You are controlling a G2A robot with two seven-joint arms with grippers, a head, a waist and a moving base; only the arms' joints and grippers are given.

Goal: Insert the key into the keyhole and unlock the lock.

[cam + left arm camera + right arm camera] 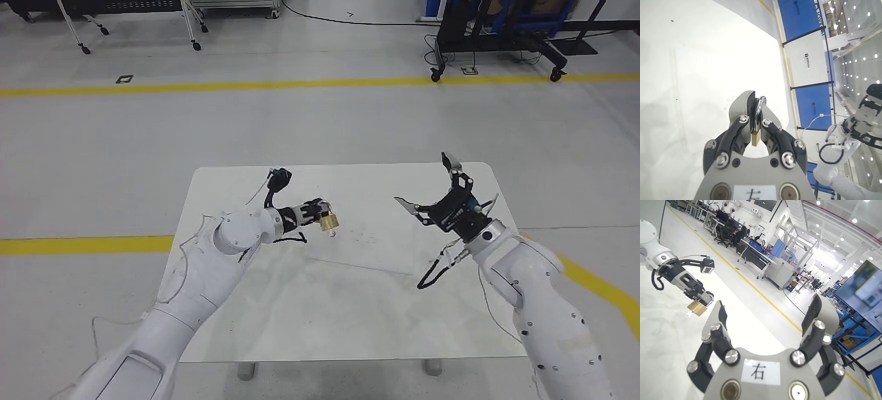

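Over the left half of the white table (350,300), the left claw (318,213) is closed on the padlock (328,222), held up off the surface. In the left wrist view its pads (751,106) pinch the shiny shackle, with the brass body (755,139) lying between the fingers toward the palm. From the right wrist view the padlock (696,310) hangs tilted under that claw (704,298), and a silver key (688,314) juts from the body's lower end. The right claw (423,180) hangs above the table's right side, well apart from the padlock, fingers spread wide and holding nothing (768,306). A few small dark specks (370,238) dot the table between the two. Behind the table a yellow line (300,85) crosses the floor, and a wheeled frame (500,45) stands past it at the far right.
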